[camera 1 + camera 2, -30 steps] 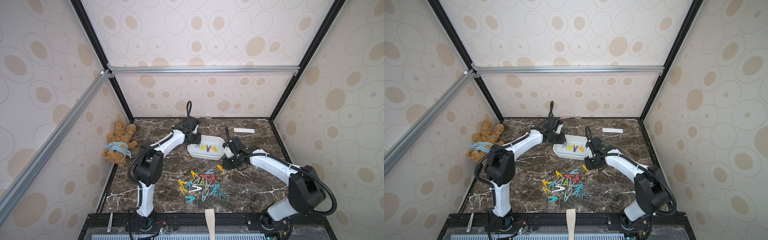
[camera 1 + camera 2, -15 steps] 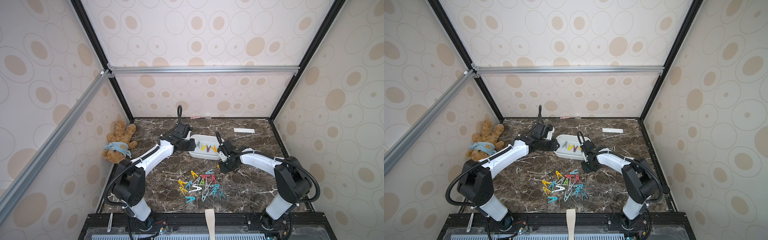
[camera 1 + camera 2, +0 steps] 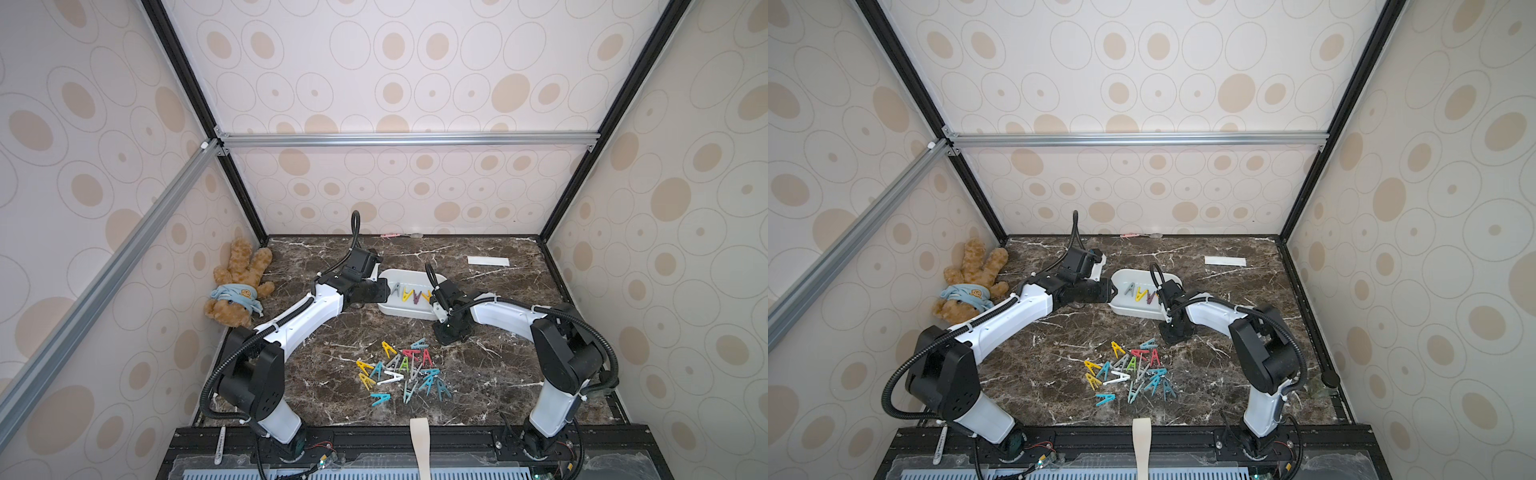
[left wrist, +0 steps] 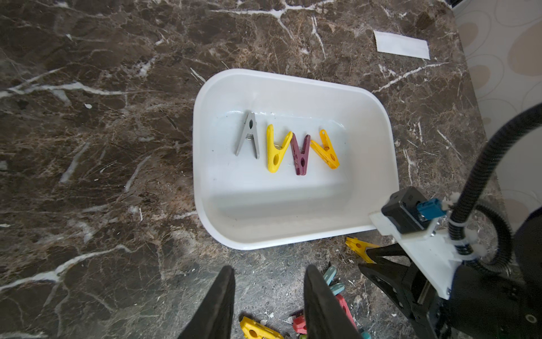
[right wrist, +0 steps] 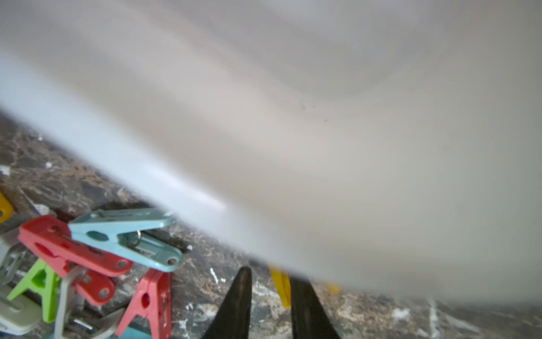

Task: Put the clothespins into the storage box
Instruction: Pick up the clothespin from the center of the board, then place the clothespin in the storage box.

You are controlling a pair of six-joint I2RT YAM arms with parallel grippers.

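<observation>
My left gripper (image 4: 268, 268) is spread and holds nothing, hovering near the storage box (image 4: 199, 164), which sits mid-frame with four clothespins (image 4: 300, 157) inside. My right gripper (image 5: 271, 274) straddles a yellow clothespin (image 5: 281, 289) beside the box's wall; pinched or not, I cannot tell. A loose pile (image 3: 404, 365) lies at lower centre in both top views.

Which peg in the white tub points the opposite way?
The grey clothespin, at the row's end: its closed tip points away from the loose pile, the other three toward it.
</observation>
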